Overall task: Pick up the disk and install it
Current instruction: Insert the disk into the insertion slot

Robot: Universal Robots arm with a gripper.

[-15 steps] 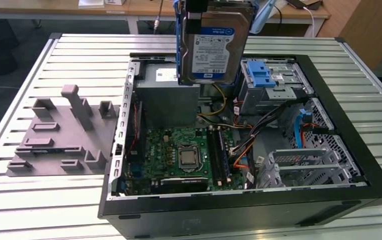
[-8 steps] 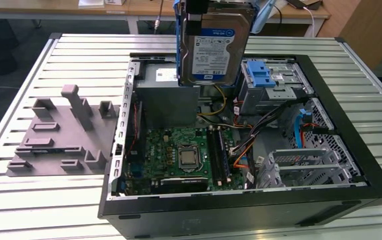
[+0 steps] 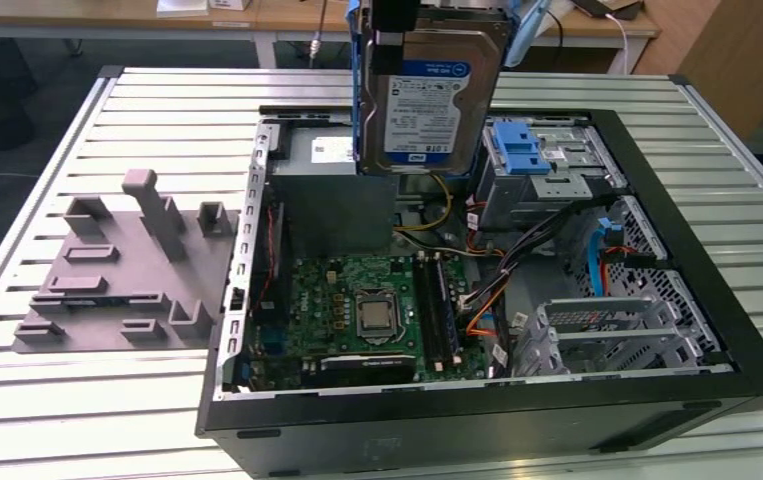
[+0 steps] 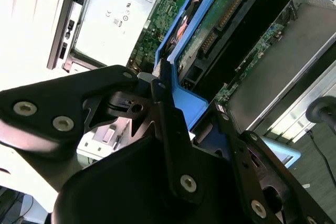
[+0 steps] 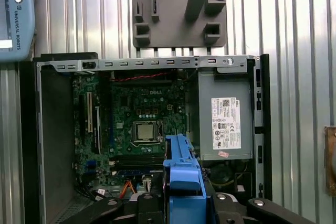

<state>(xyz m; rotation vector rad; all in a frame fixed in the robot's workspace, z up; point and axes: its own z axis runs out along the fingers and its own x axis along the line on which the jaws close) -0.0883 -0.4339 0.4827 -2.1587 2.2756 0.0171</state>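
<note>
- My fingers (image 4: 170,135) are clamped on the blue end of the disk (image 4: 226,19), seen in the second wrist view.
- In the exterior view the disk (image 3: 428,100) hangs upright at the top middle of the frame, its label facing the camera, over the open computer case (image 3: 488,430).
- The case lies on the slatted bench (image 3: 88,400), with a grey block (image 3: 101,290) at the frame's left.
</note>
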